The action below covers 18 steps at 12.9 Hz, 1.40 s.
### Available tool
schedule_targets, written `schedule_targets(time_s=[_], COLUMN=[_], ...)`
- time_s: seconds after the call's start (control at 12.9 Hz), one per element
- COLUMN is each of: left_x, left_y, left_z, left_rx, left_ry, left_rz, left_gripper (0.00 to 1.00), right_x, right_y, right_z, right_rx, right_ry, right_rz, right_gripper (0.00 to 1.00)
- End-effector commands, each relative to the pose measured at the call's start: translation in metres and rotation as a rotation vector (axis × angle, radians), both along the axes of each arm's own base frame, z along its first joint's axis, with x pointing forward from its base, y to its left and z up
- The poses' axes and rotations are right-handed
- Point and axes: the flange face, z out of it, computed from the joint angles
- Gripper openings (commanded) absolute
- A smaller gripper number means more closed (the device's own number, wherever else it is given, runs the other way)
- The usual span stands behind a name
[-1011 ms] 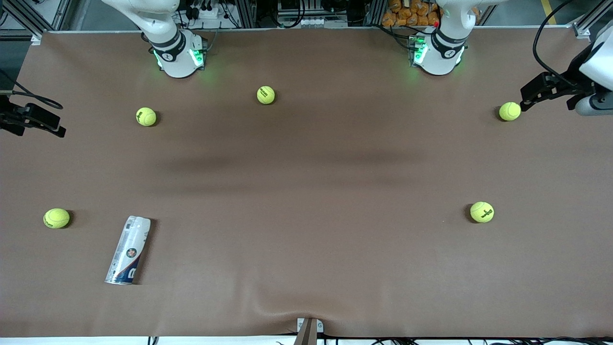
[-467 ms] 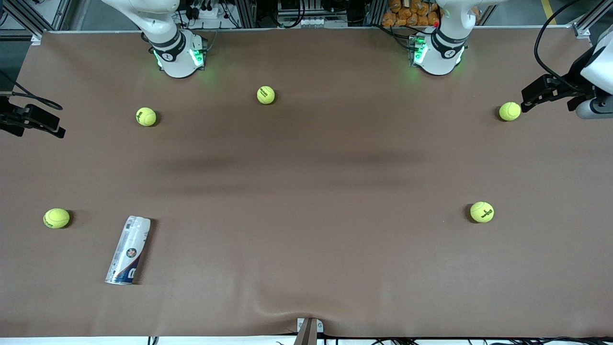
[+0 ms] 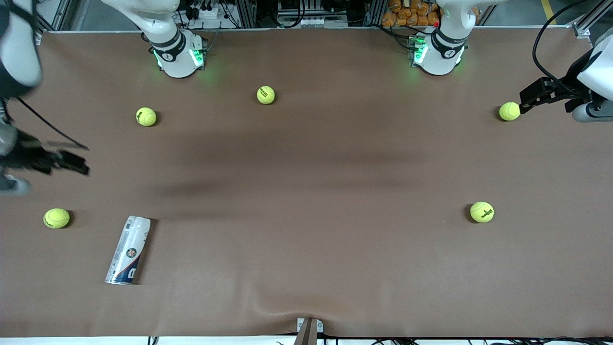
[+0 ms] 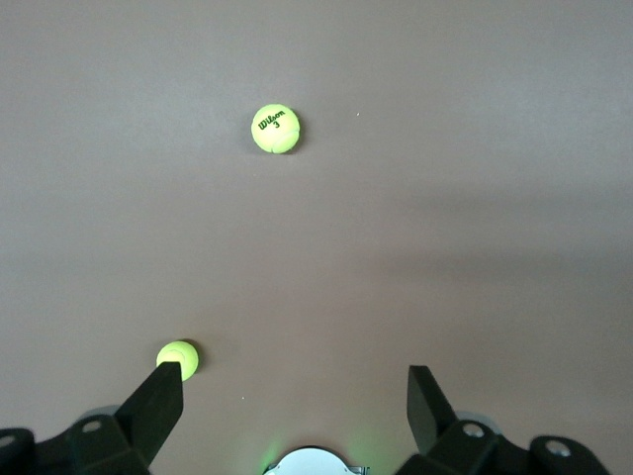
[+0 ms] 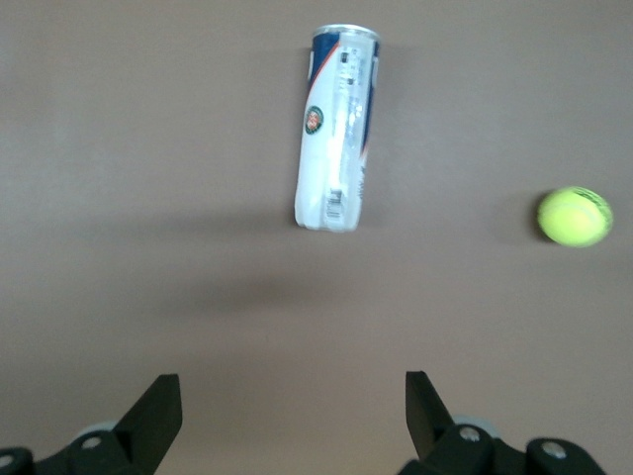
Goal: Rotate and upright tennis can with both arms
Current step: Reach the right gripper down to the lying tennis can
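On the brown table (image 3: 306, 191) lies the tennis can (image 3: 128, 250).

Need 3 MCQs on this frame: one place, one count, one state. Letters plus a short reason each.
1. Where does the tennis can lie?
A. toward the right arm's end of the table, near the front camera
B. between the two bases
C. toward the left arm's end

2. How many tennis balls are on the table?
A. three
B. five
C. seven

3. What state is the can in?
A. upright
B. held in a gripper
C. on its side, untouched

Key: 1 A, it lies low in the front view at the right arm's end. 2 B, five balls show on the brown table. 3 C, the right gripper is open above it and the left gripper is open elsewhere.
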Motion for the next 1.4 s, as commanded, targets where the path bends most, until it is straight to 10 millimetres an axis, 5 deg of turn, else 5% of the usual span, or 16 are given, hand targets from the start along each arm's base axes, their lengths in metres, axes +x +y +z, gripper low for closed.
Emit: schedule_targets(time_s=[0.0,0.16,0.54,1.32], left_x=[0.0,0.002,0.004,0.009], left_y=[0.001,-0.001,-0.001,0.0], left_z=[-0.001,-0.003,-0.007,-0.016], left_rx=[0.006,0.005,0.006,0.003], left_ry=[0.007,0.002,0.0,0.003], left_rz=[-0.014,-0.016,-0.016,-0.014], left_gripper=[1.0,1.0,1.0,1.0], right_x=[0.043,0.064,0.098,0.102], right_y=[0.014,0.029,-0.003,-0.027], right_z=[-0.071,-0.127,-0.223,-0.296], right_rx=[-0.002,-0.013,-0.077,-0.131], right_ry=[-0.016,-0.04,-0.117,-0.182], right_rz=[0.036,0.057,0.068,0.078], right_gripper=[1.0,1.0,1.0,1.0])
